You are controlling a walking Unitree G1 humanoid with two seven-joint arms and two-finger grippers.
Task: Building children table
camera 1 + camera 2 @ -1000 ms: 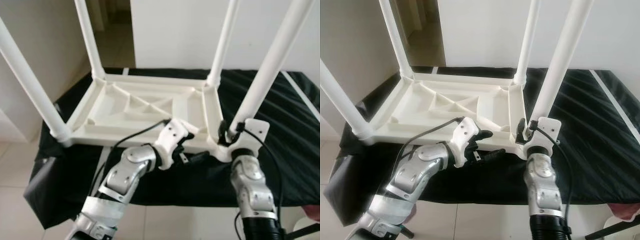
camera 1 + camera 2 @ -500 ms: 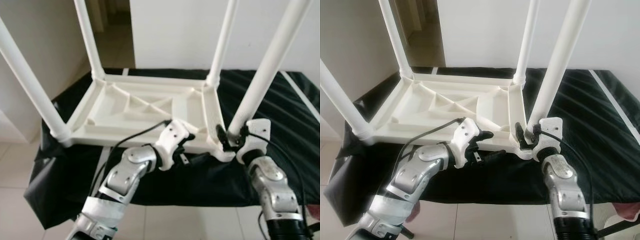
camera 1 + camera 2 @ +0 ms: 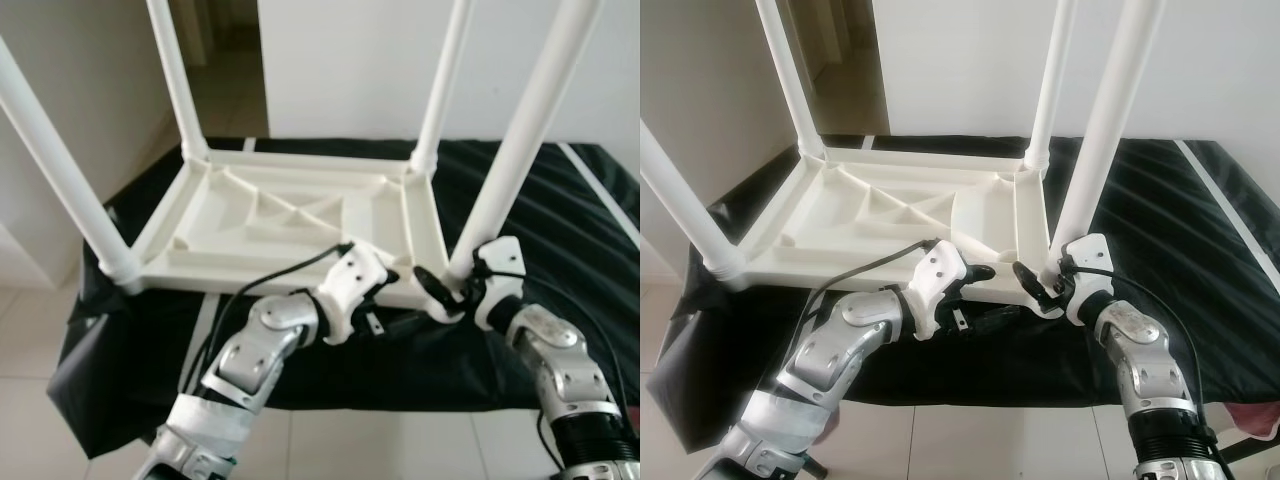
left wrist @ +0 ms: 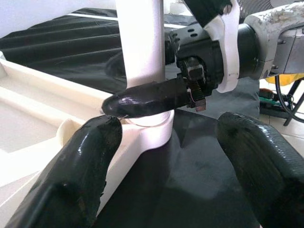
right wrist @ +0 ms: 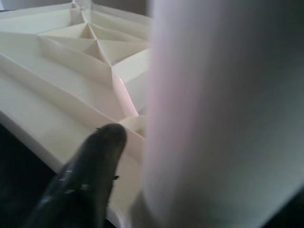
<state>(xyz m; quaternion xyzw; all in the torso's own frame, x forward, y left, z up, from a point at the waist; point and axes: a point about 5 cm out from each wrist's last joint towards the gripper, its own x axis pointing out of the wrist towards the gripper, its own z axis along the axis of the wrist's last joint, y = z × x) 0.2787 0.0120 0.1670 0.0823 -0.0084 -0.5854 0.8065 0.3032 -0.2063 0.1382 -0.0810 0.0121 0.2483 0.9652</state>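
We've got table (image 3: 290,215) upside down on black cloth (image 3: 560,215). Right gripper (image 3: 448,290) by near leg (image 3: 520,140) at socket. Left gripper (image 3: 385,300) spread wide beside it, empty. Plastic looks light, stiff, slick, so we grab legs low.

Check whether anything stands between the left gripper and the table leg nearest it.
Partly. The right gripper is at the foot of that table leg, one finger lying across it. The left gripper, open, has only the table's white corner and black cloth otherwise before it.
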